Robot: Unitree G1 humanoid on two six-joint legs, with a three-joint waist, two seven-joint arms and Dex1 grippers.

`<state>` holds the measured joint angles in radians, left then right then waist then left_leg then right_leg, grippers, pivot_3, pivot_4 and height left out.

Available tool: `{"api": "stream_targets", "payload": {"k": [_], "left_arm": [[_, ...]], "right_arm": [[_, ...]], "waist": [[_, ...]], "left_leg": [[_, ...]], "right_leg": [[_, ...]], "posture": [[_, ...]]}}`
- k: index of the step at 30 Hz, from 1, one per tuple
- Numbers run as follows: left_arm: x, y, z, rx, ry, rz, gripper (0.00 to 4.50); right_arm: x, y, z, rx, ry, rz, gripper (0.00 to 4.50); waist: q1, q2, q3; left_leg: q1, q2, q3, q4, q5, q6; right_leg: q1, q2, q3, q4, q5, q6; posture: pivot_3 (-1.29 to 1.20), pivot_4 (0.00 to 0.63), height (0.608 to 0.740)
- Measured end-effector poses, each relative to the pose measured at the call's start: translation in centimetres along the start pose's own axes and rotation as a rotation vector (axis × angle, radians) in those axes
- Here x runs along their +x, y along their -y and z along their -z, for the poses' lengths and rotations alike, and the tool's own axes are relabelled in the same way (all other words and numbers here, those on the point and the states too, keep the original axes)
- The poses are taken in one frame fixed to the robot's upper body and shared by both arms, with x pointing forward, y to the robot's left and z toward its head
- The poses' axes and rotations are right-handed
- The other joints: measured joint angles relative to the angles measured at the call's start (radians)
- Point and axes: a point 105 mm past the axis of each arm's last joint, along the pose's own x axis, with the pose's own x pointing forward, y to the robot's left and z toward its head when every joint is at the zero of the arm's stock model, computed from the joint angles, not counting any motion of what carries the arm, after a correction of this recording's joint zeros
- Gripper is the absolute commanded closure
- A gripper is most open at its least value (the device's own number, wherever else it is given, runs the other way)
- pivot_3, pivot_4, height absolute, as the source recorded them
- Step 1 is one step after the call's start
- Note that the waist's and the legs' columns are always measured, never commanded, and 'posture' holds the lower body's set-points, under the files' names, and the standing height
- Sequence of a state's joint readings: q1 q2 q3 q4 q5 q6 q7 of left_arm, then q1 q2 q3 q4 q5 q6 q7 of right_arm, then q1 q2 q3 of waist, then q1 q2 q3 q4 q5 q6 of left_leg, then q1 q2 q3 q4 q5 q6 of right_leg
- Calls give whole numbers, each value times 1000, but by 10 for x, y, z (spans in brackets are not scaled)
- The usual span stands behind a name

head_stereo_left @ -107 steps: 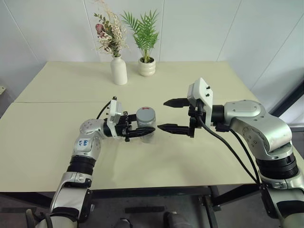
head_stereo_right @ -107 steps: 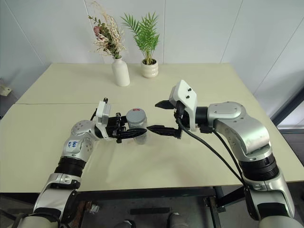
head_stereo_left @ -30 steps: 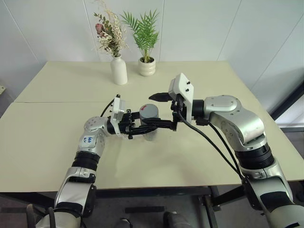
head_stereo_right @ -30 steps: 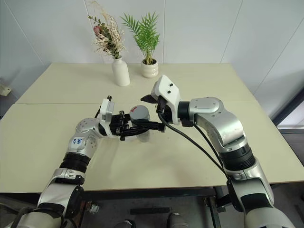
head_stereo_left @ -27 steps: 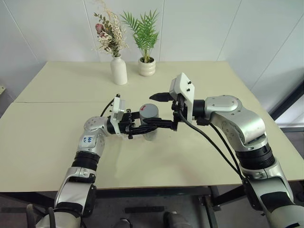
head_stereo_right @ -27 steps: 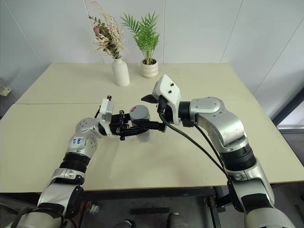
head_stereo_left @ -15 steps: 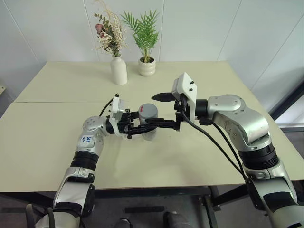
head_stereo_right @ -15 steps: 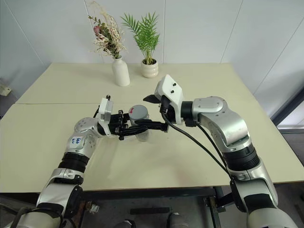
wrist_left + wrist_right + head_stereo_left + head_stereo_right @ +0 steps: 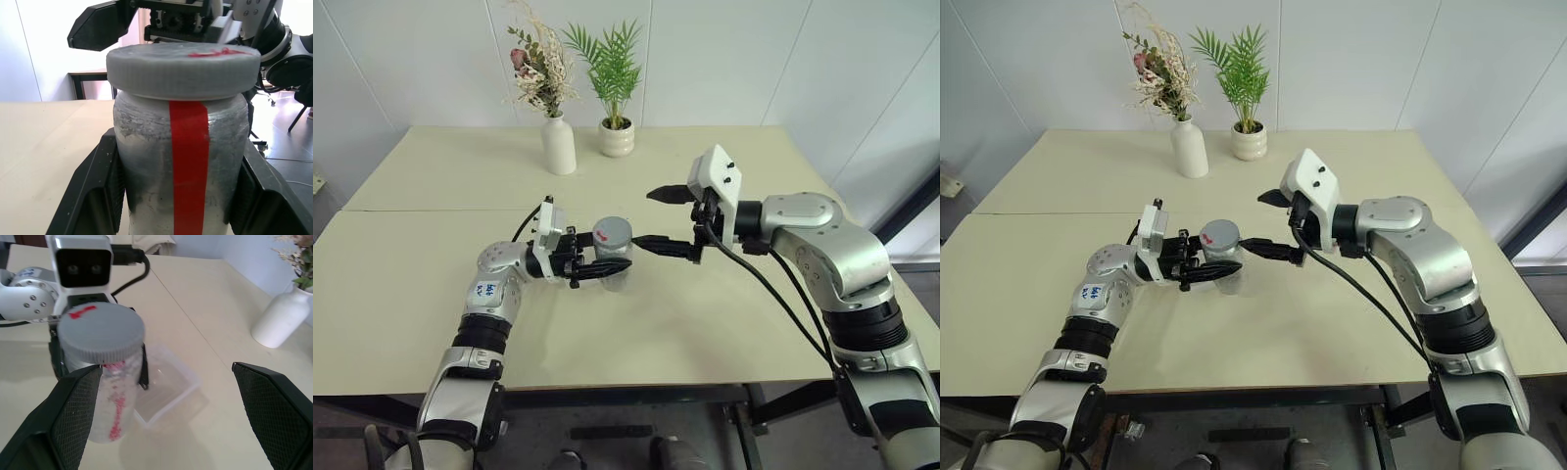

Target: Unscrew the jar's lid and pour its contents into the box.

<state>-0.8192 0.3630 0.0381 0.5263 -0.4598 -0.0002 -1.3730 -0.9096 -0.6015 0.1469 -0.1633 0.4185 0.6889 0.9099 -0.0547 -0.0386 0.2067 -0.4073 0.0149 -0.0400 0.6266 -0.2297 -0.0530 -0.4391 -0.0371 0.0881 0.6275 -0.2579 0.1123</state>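
The right gripper (image 9: 651,217) has been drawn back off the lid (image 9: 101,339), its fingers spread wide and empty. The frosted cylindrical jar (image 9: 181,161), red-striped with its ribbed grey lid on, is clamped upright by the left gripper (image 9: 607,266) above the clear rounded box (image 9: 168,389).

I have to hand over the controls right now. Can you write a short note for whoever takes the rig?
Left gripper: shut on the jar, holding it upright above the table.
Right gripper: open, holding nothing, just right of the jar, apart from it.
Lid: on the jar.
Box: on the table beneath and behind the jar.
Done: jar picked up.
Left: unscrew the lid, pour the contents into the box.
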Motion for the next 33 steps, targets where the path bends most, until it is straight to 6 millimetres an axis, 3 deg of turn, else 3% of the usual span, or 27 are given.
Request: {"api": "stream_targets", "payload": {"k": [8, 15, 21, 33], "left_arm": [[0, 0, 0, 2, 0, 4, 2262], [0, 1, 0, 2, -2, 6, 2262], [-1, 1, 3, 1, -8, 7, 2262], [2, 1, 7, 6, -2, 10, 2262]], "right_arm": [[-9, -5, 11, 6, -57, -5, 22], [-18, -22, 18, 19, -98, -58, 22], [-18, -20, 1, 17, -43, -19, 22], [3, -22, -20, 62, 56, 16, 22]], "waist": [[1, 0, 0], [0, 0, 0], [0, 0, 0], [1, 0, 0]], "left_leg": [[0, 0, 0, 0, 0, 0], [0, 0, 0, 0, 0, 0], [0, 0, 1, 1, 0, 0], [0, 0, 0, 0, 0, 0]], "right_leg": [[0, 0, 0, 0, 0, 0], [0, 0, 0, 0, 0, 0], [0, 0, 0, 0, 0, 0], [0, 0, 0, 0, 0, -1]], "posture": [[0, 150, 740], [0, 150, 740], [0, 150, 740], [0, 150, 740]]}}
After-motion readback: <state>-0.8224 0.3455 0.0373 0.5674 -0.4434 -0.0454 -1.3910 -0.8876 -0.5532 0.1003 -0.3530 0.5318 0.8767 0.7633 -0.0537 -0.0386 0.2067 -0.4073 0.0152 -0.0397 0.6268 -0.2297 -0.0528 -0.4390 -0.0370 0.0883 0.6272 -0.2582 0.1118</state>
